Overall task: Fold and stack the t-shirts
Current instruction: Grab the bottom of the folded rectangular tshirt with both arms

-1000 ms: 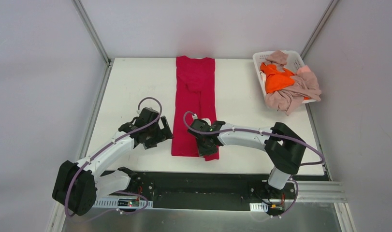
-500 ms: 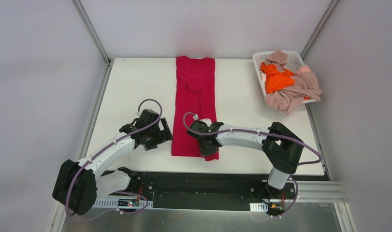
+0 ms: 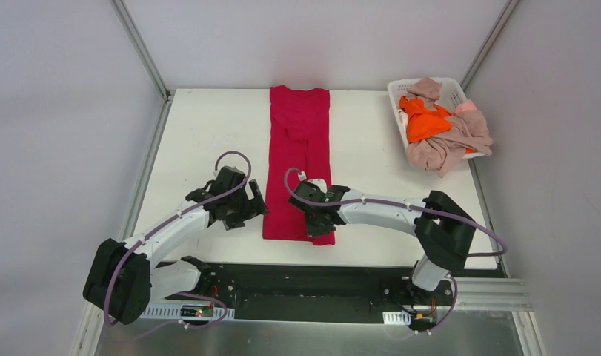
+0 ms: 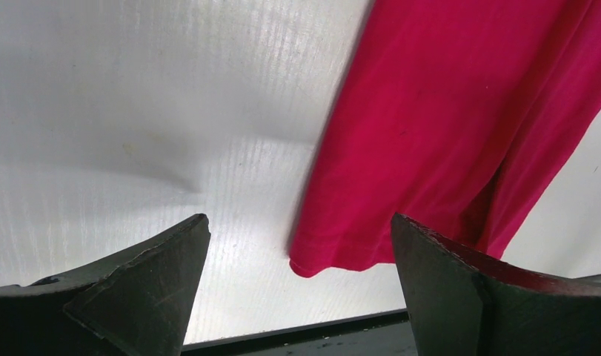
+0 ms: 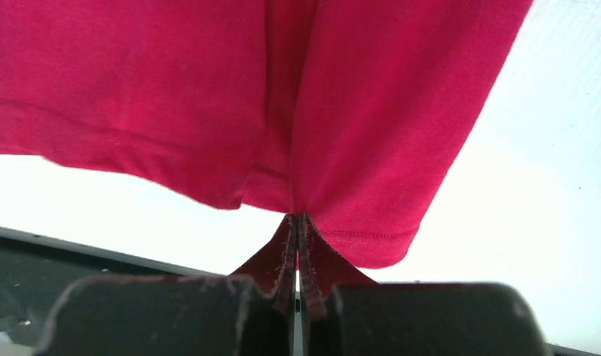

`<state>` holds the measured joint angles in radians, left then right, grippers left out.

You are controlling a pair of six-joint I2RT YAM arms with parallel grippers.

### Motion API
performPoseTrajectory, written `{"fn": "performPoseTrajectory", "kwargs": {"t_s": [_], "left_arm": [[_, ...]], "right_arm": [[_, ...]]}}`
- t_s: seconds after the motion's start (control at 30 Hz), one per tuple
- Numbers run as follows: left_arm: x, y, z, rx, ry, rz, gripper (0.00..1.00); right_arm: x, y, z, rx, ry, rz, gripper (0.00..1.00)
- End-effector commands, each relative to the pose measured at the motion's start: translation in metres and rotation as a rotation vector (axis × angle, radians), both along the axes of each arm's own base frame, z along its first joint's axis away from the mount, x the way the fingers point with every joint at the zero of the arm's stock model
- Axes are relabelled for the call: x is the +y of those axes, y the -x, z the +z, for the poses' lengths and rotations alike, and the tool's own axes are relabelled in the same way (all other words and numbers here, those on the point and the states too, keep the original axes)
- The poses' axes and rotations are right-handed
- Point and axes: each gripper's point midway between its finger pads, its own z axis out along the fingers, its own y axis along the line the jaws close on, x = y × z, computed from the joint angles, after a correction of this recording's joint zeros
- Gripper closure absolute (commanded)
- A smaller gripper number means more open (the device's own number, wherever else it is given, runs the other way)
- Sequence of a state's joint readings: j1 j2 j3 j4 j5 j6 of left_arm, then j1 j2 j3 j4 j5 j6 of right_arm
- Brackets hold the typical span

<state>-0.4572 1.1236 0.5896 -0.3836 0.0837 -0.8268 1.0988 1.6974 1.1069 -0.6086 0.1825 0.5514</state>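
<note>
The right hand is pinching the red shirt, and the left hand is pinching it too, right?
No. The right hand is pinching the red shirt, but the left hand is open and holds nothing. The left wrist view shows it.

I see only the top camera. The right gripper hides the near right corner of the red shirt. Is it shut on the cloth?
Observer: Yes. The right wrist view shows the right gripper shut, pinching the red t-shirt at its near hem.
Operator: And the left gripper, does it hold something?
Observer: No. The left wrist view shows the left gripper open; the shirt's near left corner lies beyond its fingers, not pinched.
</note>
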Motion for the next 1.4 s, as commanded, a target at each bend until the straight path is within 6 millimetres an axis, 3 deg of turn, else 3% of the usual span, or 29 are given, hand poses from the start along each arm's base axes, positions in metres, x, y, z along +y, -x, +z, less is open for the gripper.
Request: {"fn": "performPoseTrajectory", "kwargs": {"t_s": [0.0,0.27,0.43,0.6,0.8,1.0,1.1,1.17,1.37], "left_arm": [[-0.006,0.001,-0.001,0.007,0.029,-0.014,0.09],[-0.009,0.004,-0.004,0.024,0.039,-0.034,0.11],[-0.009,0.007,-0.008,0.044,0.037,-0.040,0.11],[-0.010,0.009,-0.012,0.063,0.037,-0.048,0.12],[-0.011,0.013,-0.017,0.090,0.035,-0.057,0.12],[-0.013,0.013,-0.016,0.093,0.042,-0.072,0.12],[-0.015,0.017,-0.018,0.108,0.055,-0.087,0.14],[-0.015,0.022,-0.020,0.119,0.060,-0.093,0.15],[-0.011,0.037,-0.033,0.156,0.045,-0.095,0.24]], "right_arm": [[0.010,0.003,0.027,-0.012,-0.087,-0.018,1.00],[0.045,0.002,0.033,0.021,-0.212,-0.002,1.00],[0.050,-0.007,0.021,0.001,-0.189,-0.048,1.00],[0.050,-0.016,0.008,-0.024,-0.159,-0.096,0.92],[0.053,-0.010,0.006,0.004,-0.173,-0.080,0.62],[0.067,0.001,0.053,-0.002,-0.370,-0.003,0.32],[0.058,0.002,0.076,-0.043,-0.425,-0.003,0.17],[0.040,0.001,0.086,-0.073,-0.422,-0.045,0.12],[-0.036,-0.011,0.065,-0.077,-0.367,-0.316,0.12]]}}
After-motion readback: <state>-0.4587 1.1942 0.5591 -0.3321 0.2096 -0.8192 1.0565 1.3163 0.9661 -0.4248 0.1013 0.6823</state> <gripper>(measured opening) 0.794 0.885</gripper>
